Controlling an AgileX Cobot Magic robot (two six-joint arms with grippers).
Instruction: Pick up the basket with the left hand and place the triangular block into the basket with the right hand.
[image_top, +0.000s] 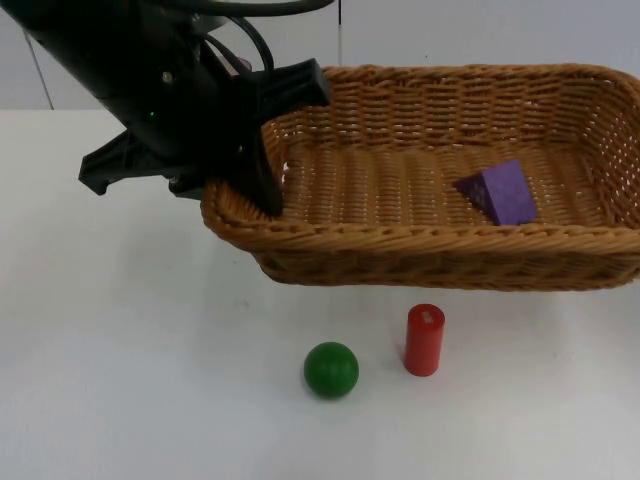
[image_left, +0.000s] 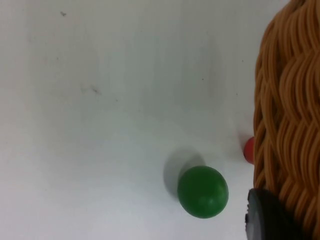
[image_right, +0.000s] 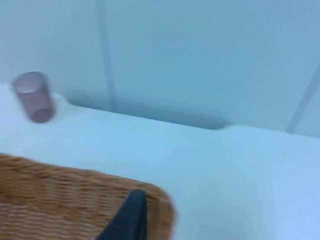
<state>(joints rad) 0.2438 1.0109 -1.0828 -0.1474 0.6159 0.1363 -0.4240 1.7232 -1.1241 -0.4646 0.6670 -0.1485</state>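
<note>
- A white surface (image_top: 120, 380) runs back to a grey partition wall (image_top: 450, 30), as seen from the top view.
- The left tool (image_top: 262, 170) is clamped on the left end rim of a woven basket (image_top: 420, 262), one finger inside the wall and one outside.
- The basket stretches from the middle of the top view to its right edge; whether it rests on the surface or hangs just above it cannot be told.
- A purple triangular block (image_top: 500, 192) lies on the basket floor, toward the right end.
- A green ball (image_top: 331, 369) sits on the surface in front of the basket, with a red cylinder (image_top: 424, 340) standing upright just to its right, the two apart.
- The left wrist view looks past the wicker wall at the ball and a sliver of the cylinder.
- The right wrist view shows a dark fingertip (image_right: 131, 215) over a basket corner, with a small translucent purple cup (image_right: 33, 96) near the wall; whether the right tool is open or closed cannot be told.
</note>
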